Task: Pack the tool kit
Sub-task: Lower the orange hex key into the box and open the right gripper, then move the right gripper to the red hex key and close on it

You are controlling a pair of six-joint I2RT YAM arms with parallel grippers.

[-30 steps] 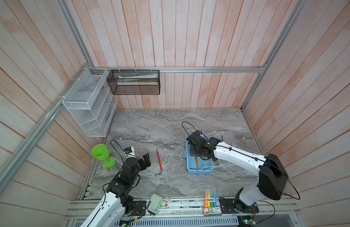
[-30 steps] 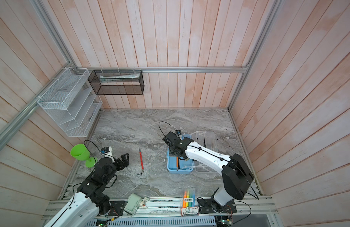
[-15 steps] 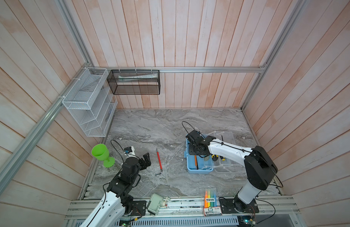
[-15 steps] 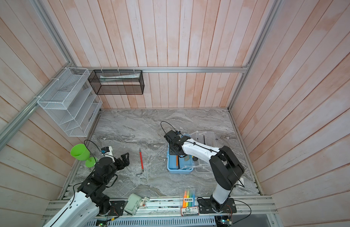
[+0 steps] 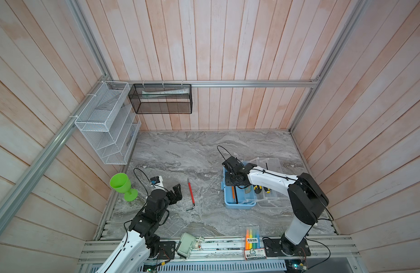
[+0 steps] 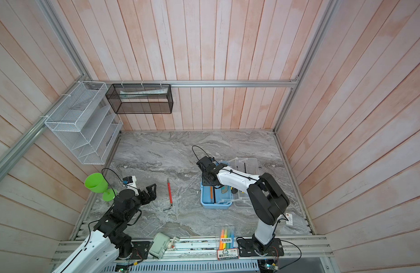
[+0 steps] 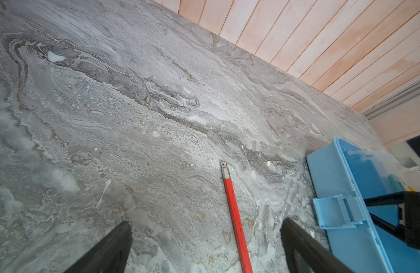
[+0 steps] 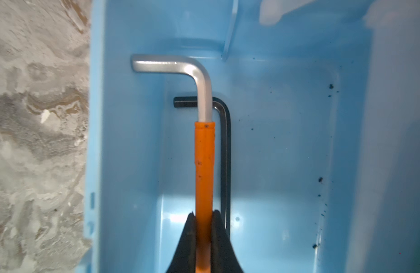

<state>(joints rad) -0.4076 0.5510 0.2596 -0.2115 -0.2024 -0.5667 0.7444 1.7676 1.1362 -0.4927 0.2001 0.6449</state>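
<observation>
I have the right end effector (image 8: 204,227) down inside the light-blue case (image 5: 238,205), its fingers (image 8: 189,236) pressed against either side of the orange-handled hex key (image 8: 204,165). That key lies lengthwise along the case floor with its bare silver bend toward the case wall, and a black hex key (image 8: 225,146) lies just beside it, touching at the bend. In both top views the case sits on the right half of the bench (image 5: 180,151), lid swung open onto the side toward the bench's right edge, with the clear lid (image 5: 271,165) holding small screwdrivers.

My left end effector (image 7: 204,245) hangs low over the bench near the left edge, fingers (image 7: 105,250) spread wide with nothing between them. The red-handled hex key (image 5: 190,193) lies loose on the bench between the two arms, well apart from the case. A green goblet (image 5: 122,185) stands at the bench's left edge.
</observation>
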